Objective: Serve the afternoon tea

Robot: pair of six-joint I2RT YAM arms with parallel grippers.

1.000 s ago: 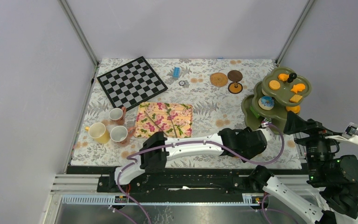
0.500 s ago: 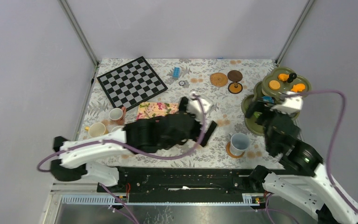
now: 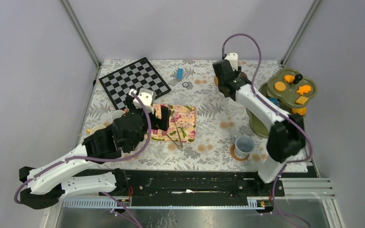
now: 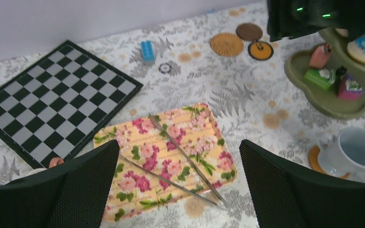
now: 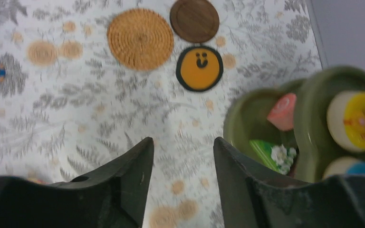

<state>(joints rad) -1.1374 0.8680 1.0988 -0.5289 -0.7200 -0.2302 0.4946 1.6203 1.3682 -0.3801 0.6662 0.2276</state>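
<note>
Top, left-wrist and right-wrist views of tea service part-way through. One grey-blue mug (image 3: 244,144) already stands on a coaster (image 3: 235,155) near the front right of the table (image 3: 209,114); other mugs (image 3: 117,114) wait at the left edge, partly hidden beneath the left arm. The pastries (image 3: 280,86) sit on the tiered stand (image 3: 291,93) at far right.

The right fingers (image 5: 123,190) are parted moderately and hold nothing. They hover above the table's far side, where three spare coasters lie flat: a woven coaster (image 5: 140,39), a dark coaster (image 5: 194,20) and a smiley coaster (image 5: 199,68). All three lie just ahead of the fingertips, toward the far edge, the smiley one closest and slightly right of the gap. Being round, they offer no long axis to align with. The right arm is by far the nearer; fetching a coaster for the next mug is probably its job.

The left fingers (image 4: 76,190) are spread wide and empty above the floral mat (image 4: 138,142), on which the tongs (image 4: 183,156) lie diagonally
</note>
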